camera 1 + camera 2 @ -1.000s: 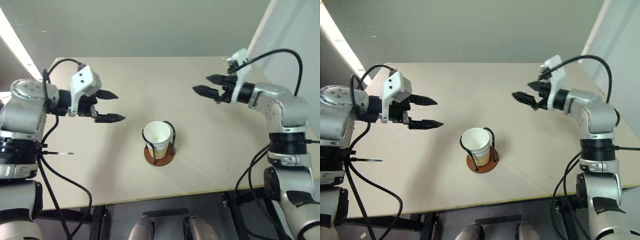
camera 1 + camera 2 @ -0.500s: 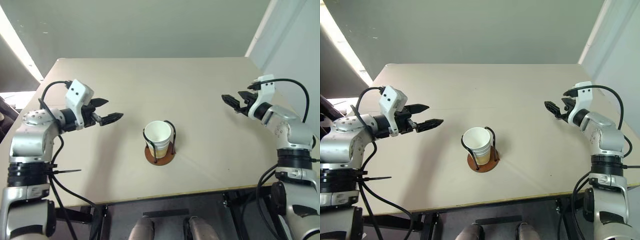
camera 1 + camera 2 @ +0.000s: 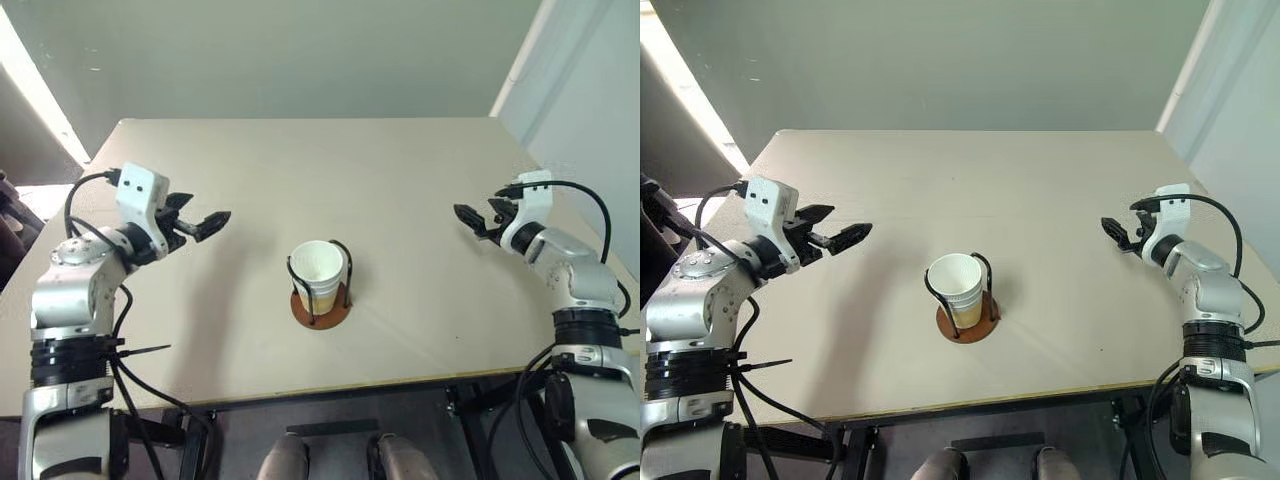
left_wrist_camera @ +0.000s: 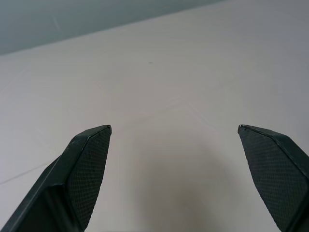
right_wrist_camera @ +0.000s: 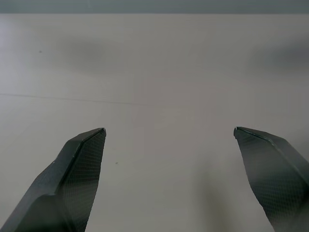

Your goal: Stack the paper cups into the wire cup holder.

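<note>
The paper cups (image 3: 318, 273) stand nested in one stack inside the wire cup holder (image 3: 321, 307), whose reddish-brown disc base rests near the middle of the beige table (image 3: 300, 170). Black wire loops rise around the stack. My left gripper (image 3: 198, 218) hovers over the table's left side, open and empty, well left of the holder. My right gripper (image 3: 478, 216) hangs over the right side, open and empty, far right of the holder. In each wrist view the fingers (image 4: 87, 164) (image 5: 77, 169) stand wide apart over bare tabletop.
The table's front edge (image 3: 330, 388) runs just below the holder, and its right edge lies close under my right arm. A grey wall stands behind the far edge.
Both arms have drawn back and outward and sunk, the left to the left, the right to the right. The grippers stay open. The cups and holder have not moved.
</note>
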Motion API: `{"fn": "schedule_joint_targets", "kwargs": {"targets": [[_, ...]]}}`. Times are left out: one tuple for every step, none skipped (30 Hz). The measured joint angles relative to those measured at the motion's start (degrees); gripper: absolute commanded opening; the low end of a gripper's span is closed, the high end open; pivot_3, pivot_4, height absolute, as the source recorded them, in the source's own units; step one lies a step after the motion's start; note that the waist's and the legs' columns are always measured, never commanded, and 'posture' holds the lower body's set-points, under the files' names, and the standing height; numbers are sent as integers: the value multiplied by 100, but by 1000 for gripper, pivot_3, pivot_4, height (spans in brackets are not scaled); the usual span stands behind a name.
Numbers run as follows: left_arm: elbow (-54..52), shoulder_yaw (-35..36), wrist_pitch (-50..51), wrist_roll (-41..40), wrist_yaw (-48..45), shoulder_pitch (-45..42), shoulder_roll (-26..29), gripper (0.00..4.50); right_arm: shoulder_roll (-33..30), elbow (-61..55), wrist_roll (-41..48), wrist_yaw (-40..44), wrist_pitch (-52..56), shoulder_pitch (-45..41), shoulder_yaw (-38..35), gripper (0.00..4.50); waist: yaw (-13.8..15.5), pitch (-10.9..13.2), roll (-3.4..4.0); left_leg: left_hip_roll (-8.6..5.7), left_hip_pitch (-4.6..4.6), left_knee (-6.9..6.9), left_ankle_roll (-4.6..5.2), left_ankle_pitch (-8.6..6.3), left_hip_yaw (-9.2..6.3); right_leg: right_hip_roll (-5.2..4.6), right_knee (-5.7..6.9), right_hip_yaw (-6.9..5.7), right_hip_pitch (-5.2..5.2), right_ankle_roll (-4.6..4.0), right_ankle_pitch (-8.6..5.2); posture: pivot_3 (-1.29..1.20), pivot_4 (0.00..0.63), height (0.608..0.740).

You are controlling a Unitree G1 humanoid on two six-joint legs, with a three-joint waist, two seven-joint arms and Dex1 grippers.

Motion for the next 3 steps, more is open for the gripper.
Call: {"fn": "schedule_joint_targets", "kwargs": {"targets": [[-3,0,-3,0,24,-23,0,4500,1,30,4,-34,3,-46,-1,4402,0,0,0,0,1,-2,0,0,1,0,0,0,0,0,0,0,150,740],[-9,-4,-5,-1,54,-29,-8,4500,1,40,5,-78,1,-83,-3,4402,0,0,0,0,3,-7,0,0,2,0,-1,1,0,0,0,0,150,740],[-11,-5,-7,0,107,-29,-30,4500,1,52,5,-125,-12,-103,-9,4402,-1,0,0,0,5,-9,0,0,3,0,-2,2,0,0,0,0,150,740]]}}
